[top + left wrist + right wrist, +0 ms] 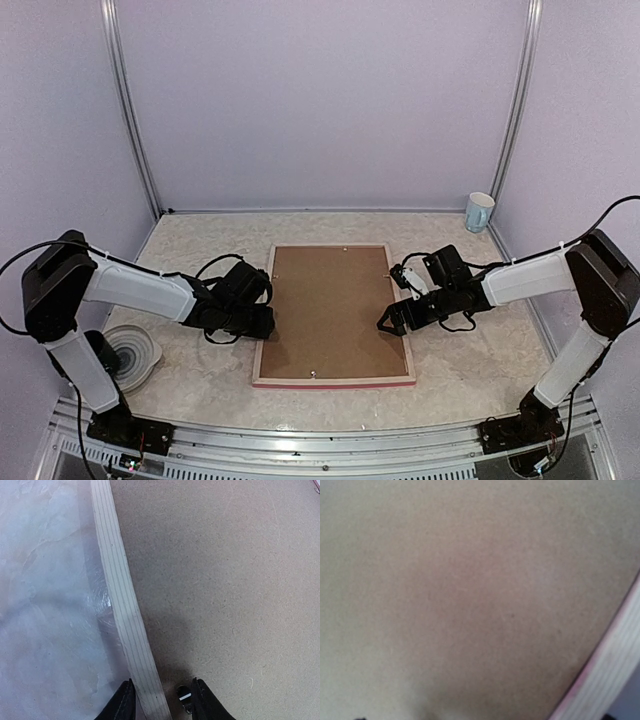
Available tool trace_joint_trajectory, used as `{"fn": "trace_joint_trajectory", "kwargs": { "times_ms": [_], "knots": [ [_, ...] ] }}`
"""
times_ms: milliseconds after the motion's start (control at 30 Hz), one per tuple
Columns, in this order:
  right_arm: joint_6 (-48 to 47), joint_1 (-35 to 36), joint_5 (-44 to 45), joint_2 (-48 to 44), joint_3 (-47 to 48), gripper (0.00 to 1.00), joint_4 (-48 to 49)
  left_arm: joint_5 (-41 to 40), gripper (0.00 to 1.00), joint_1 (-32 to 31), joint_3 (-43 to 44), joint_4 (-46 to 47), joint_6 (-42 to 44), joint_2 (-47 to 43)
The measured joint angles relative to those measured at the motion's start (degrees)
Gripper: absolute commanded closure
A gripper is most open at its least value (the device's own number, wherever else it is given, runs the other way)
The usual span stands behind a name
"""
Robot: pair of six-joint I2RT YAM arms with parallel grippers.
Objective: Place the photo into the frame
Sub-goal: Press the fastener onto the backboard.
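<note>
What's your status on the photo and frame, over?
Left claw open, astride left rail of frame. Right claw open at right rail. Frame face down, backing board in; photo not in sight.

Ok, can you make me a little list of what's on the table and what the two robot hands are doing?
frame: lying flat mid-table, pale wood back facing up
backing board: brown, fills the frame's opening
photo: not in sight
left gripper: open, fingers either side of the frame's left rail
right gripper: open, at the frame's right side
mug: upright, far right corner of the table
white round object: near left, beside the left arm
</note>
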Motion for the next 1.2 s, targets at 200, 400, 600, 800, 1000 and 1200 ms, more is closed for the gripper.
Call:
{"fn": "trace_joint_trajectory", "kwargs": {
  "times_ms": [200,400,600,800,1000,1200],
  "knots": [
    [0.0,0.0,0.0,0.0,0.0,0.01,0.0,0.0,0.66,0.0,0.0,0.0,0.0,0.0],
    [0.0,0.0,0.0,0.0,0.0,0.01,0.0,-0.3,0.71,0.0,-0.2,-0.2,-0.1,-0.2],
    [0.0,0.0,0.0,0.0,0.0,0.01,0.0,-0.6,0.75,0.0,-0.4,-0.6,-0.1,-0.5],
    [0.0,0.0,0.0,0.0,0.0,0.01,0.0,-0.6,0.8,0.1,-0.4,-0.9,-0.1,-0.8],
    [0.0,0.0,-0.1,0.0,0.0,0.01,0.1,-0.5,0.81,0.1,-0.7,-0.8,-0.6,-1.1],
    [0.0,0.0,-0.2,0.0,0.0,0.01,0.1,0.7,0.8,0.2,-1.2,-0.8,-0.1,-1.7]
  ]
}}
